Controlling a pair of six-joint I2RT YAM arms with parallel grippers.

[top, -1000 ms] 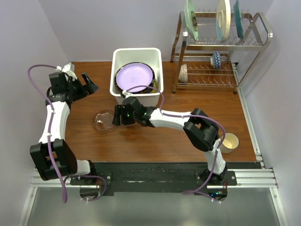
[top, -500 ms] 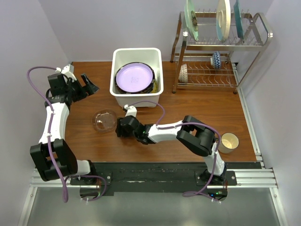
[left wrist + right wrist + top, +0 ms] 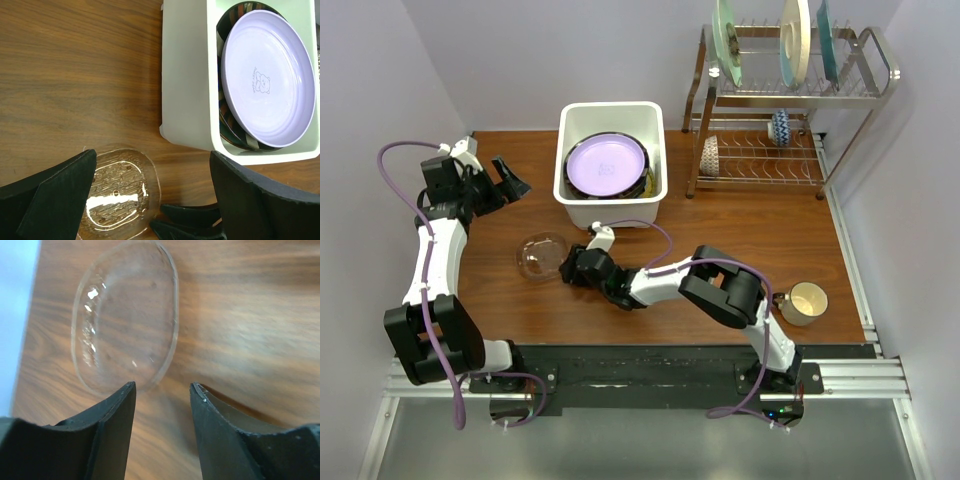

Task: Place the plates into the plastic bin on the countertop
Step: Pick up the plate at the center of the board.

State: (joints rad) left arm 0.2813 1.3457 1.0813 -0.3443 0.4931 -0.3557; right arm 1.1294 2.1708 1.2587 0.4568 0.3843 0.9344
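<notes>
A clear glass plate [image 3: 542, 256] lies flat on the countertop [image 3: 720, 230], left of centre. My right gripper [image 3: 567, 268] hovers low at the plate's right rim, open, with nothing between its fingers. In the right wrist view the glass plate [image 3: 125, 315] sits just beyond the right gripper [image 3: 163, 386], with its rim near the left fingertip. The plastic bin [image 3: 563, 160] holds a lilac plate [image 3: 607, 165] on top of darker plates. My left gripper [image 3: 510, 175] is raised left of the bin, wide open and empty. In the left wrist view the left gripper [image 3: 152, 160] looks down on the glass plate [image 3: 120, 195] and the bin [image 3: 187, 75].
A metal wire dish rack [image 3: 770, 100] stands at the back right with three large plates upright on its top tier. A small cream mug [image 3: 808, 302] sits near the front right, beside the right arm's base.
My right gripper has moved down beside the glass plate's rim, and its jaws have narrowed a little. The left arm has not moved.
</notes>
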